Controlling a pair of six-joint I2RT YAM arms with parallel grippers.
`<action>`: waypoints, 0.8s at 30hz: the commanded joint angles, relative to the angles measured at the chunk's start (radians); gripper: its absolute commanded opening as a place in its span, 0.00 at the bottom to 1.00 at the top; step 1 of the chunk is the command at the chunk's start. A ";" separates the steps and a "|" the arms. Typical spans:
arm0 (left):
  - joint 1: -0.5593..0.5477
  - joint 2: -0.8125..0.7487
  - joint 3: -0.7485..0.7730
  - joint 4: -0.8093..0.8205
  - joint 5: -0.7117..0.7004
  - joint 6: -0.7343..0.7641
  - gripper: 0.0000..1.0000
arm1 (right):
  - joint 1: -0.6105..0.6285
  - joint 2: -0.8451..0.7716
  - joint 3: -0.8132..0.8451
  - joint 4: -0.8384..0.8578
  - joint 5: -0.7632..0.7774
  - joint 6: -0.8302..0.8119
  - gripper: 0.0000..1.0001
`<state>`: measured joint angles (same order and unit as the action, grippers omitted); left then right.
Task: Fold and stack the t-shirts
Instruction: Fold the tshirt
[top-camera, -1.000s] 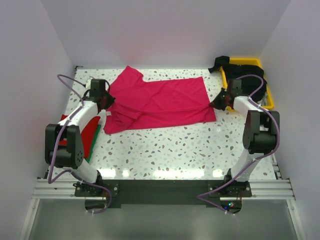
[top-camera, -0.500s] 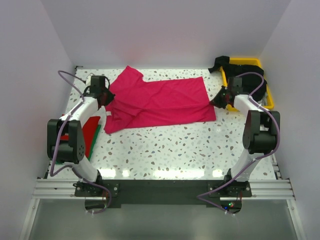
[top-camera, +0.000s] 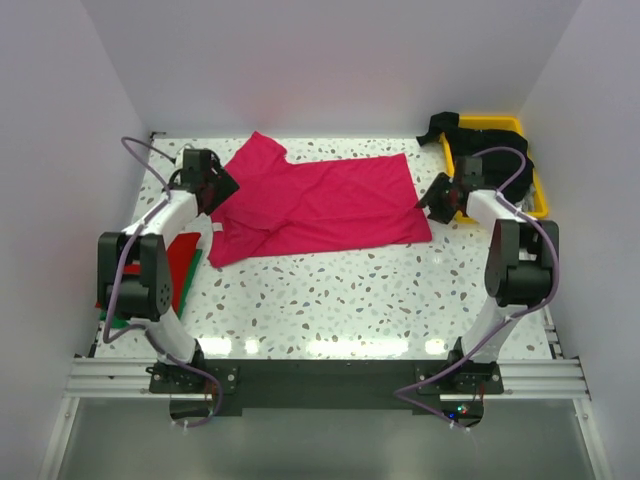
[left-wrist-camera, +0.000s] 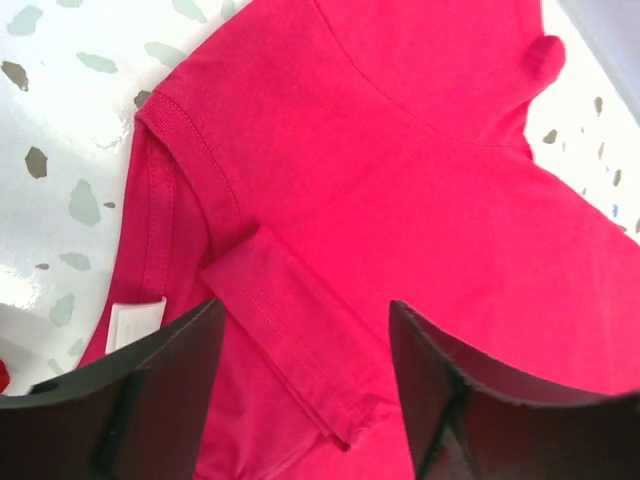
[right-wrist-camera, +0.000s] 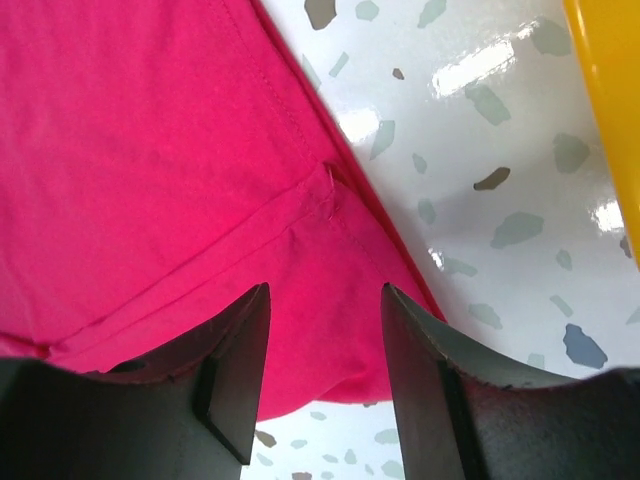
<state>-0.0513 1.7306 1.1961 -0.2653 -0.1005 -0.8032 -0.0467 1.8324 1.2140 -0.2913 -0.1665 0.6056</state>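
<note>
Overhead and wrist views of a two-arm folding station. A magenta-pink t-shirt (top-camera: 320, 205) lies spread, partly folded, across the far half of the speckled table (top-camera: 350, 290), its collar end towards the left arm and its hem end towards the right arm.

The left gripper (top-camera: 216, 186) hangs over the shirt's left edge. In the left wrist view its fingers (left-wrist-camera: 150, 390) stand apart, with a folded sleeve and a white neck label (left-wrist-camera: 135, 325) lying below and nothing pinched.

The right gripper (top-camera: 437, 200) is at the shirt's right edge, just beside the yellow tray (top-camera: 541, 203). In the right wrist view its fingers (right-wrist-camera: 235, 370) are likewise spread above the stitched hem, gripping no cloth.

A folded red t-shirt (top-camera: 180, 262) rests on a green t-shirt (top-camera: 189, 283) at the table's left side, partly hidden by the left arm. Black t-shirts (top-camera: 480, 140) are heaped in the tray.
</note>
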 joint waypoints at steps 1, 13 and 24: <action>0.011 -0.162 -0.057 0.017 0.008 -0.011 0.73 | 0.002 -0.137 -0.049 -0.002 0.022 -0.003 0.52; -0.002 -0.522 -0.536 -0.019 -0.062 -0.183 0.68 | 0.022 -0.380 -0.387 0.167 0.027 0.106 0.50; -0.001 -0.464 -0.540 0.038 -0.091 -0.197 0.51 | 0.030 -0.346 -0.435 0.234 0.018 0.111 0.48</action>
<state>-0.0525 1.2507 0.6209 -0.2714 -0.1513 -0.9867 -0.0250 1.4803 0.7925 -0.1295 -0.1593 0.7067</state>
